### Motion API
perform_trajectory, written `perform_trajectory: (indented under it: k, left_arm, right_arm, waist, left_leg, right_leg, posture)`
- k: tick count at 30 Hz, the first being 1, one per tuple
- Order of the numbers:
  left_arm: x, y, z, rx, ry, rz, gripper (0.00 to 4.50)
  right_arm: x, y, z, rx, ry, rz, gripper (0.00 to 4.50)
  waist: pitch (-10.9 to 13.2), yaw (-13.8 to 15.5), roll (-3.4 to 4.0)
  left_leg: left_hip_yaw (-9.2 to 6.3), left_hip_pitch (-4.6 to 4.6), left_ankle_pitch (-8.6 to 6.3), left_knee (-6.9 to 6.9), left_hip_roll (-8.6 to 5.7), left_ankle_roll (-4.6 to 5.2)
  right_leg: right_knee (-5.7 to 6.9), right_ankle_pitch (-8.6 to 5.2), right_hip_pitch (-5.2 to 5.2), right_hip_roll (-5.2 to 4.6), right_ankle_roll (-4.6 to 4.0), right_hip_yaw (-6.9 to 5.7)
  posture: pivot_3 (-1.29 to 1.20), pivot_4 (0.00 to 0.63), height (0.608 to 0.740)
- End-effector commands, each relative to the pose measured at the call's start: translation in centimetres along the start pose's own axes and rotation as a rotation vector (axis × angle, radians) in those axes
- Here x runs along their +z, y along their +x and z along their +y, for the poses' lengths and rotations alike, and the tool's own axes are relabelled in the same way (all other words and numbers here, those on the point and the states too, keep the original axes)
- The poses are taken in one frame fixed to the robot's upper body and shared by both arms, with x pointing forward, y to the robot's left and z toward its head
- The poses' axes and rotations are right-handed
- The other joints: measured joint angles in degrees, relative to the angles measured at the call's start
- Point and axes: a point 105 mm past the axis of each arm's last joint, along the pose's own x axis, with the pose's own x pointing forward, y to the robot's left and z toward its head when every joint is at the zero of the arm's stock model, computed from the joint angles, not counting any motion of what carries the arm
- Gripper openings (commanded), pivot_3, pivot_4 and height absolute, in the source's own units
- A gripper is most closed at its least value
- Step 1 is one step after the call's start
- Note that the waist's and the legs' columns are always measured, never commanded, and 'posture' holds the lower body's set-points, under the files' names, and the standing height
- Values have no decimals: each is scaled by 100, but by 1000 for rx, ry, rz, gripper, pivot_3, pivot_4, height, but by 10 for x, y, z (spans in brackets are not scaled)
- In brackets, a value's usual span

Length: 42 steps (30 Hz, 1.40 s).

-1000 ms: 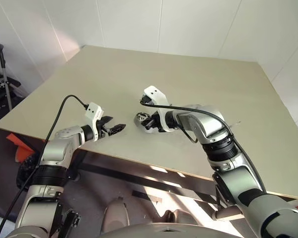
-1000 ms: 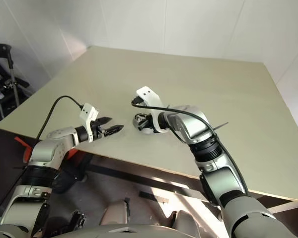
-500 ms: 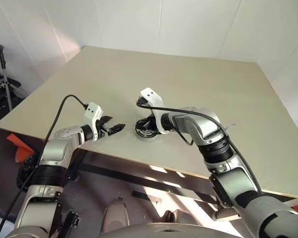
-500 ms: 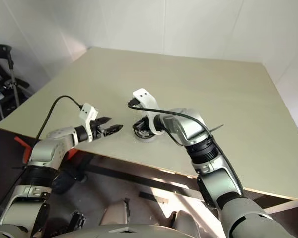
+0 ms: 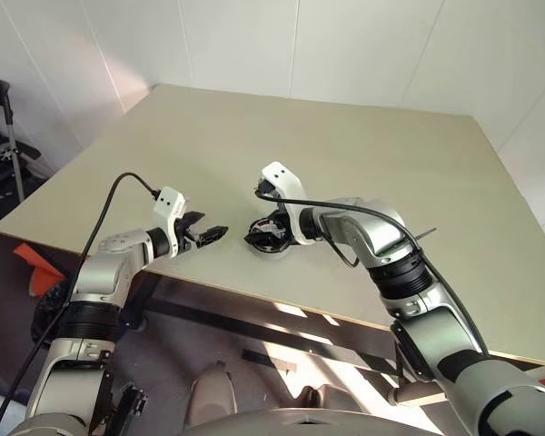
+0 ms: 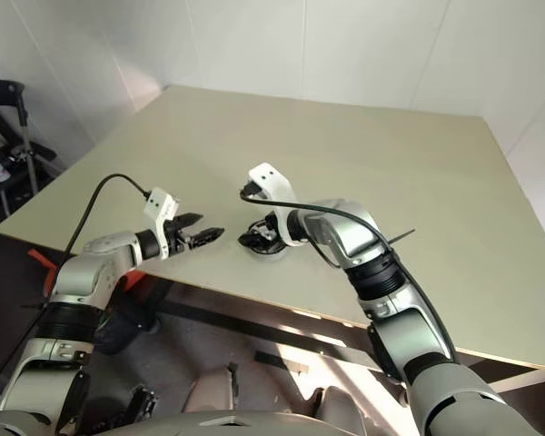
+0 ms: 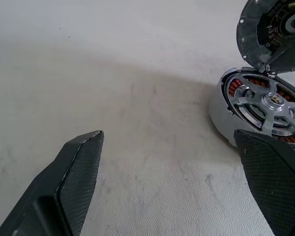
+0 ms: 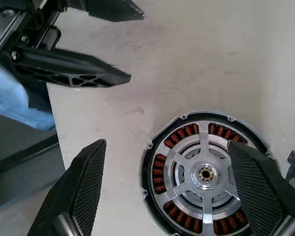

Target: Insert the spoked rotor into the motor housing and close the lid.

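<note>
**Asker:** Why is all the work at the front of the counter (image 5: pixel 345 145)?

**Me:** Both my arms reach that spot easily. It sits a little below the middle of the left eye view, close to the counter's lower edge.

**Asker:** What is your left gripper (image 7: pixel 169 133) doing?

**Me:** It is spread wide and carries nothing. It hovers low over the counter at centre left, aimed at the parts and near them without touching. I judge it is standing by to steady things.

**Asker:** And the right gripper (image 8: pixel 167 145)?

**Me:** It is also spread and grips nothing. It points down over the housing (image 7: pixel 217 105), with one finger on either side of it.

**Asker:** Where is the rotor (image 8: pixel 205 173)?

**Me:** It lies flat inside the housing. Its silver spokes are level, and the copper windings show between them. That step looks finished to me.

**Asker:** And the lid (image 7: pixel 265 24)?

**Me:** It is not on yet. It stands tilted at the housing's far rim with its lower edge touching the rim. I cannot tell what props it up. Next, I think, it has to be tipped down flat and centred on the housing.
</note>
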Motion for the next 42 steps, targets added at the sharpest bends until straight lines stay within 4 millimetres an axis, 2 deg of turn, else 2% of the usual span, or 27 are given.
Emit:
perform_trajectory:
  k: [1,6,12,16,23,34,42]
  left_arm:
    - [20,-3,1,2,36,-58,4500]
    - [20,-1,1,-1,34,-57,4500]
    - [22,2,1,-8,35,-58,4500]
    - [23,2,2,-8,37,-58,4500]
    - [23,0,3,-6,39,-57,4500]
    - [23,3,2,-12,42,-53,4500]
    - [25,3,3,-16,47,-54,4500]
  right_arm:
    - [4,-12,6,46,-69,-30,4478]
    - [-10,-23,4,64,-135,3,4478]
    - [-13,-21,-14,-31,-210,3,4478]
    - [-16,-18,-20,-60,-217,-1,4478]
    - [-26,-14,-12,-39,-192,7,4478]
    - [-36,-26,-8,-40,-155,15,4478]
    - [-40,-18,-11,-48,-136,14,4478]
  waist:
    - [0,6,0]
    - [0,4,0]
    - [0,-3,-1]
    - [-1,-7,-1]
    - [-1,-4,-1]
    - [-1,-5,-1]
    - [-1,-6,-1]
  left_leg:
    - [0,0,0,0,0,0]
    - [0,5,0,2,1,0]
    - [0,6,0,6,1,0]
    - [1,6,0,9,-1,0]
    - [0,4,-1,8,-1,2]
    - [0,10,-1,10,-1,2]
    - [0,12,-1,10,0,2]
  right_leg:
    - [0,0,0,0,0,0]
    - [3,0,4,0,0,0]
    - [6,0,5,0,-1,1]
    - [6,1,6,-1,-2,1]
    - [4,0,7,-1,-2,0]
    - [5,0,11,-1,-2,0]
    - [6,0,13,-1,-2,0]
  posture:
    - [0,0,740]
    - [0,0,740]
    - [0,0,740]
    - [0,0,740]
    - [0,0,740]
    - [0,0,740]
    - [0,0,740]
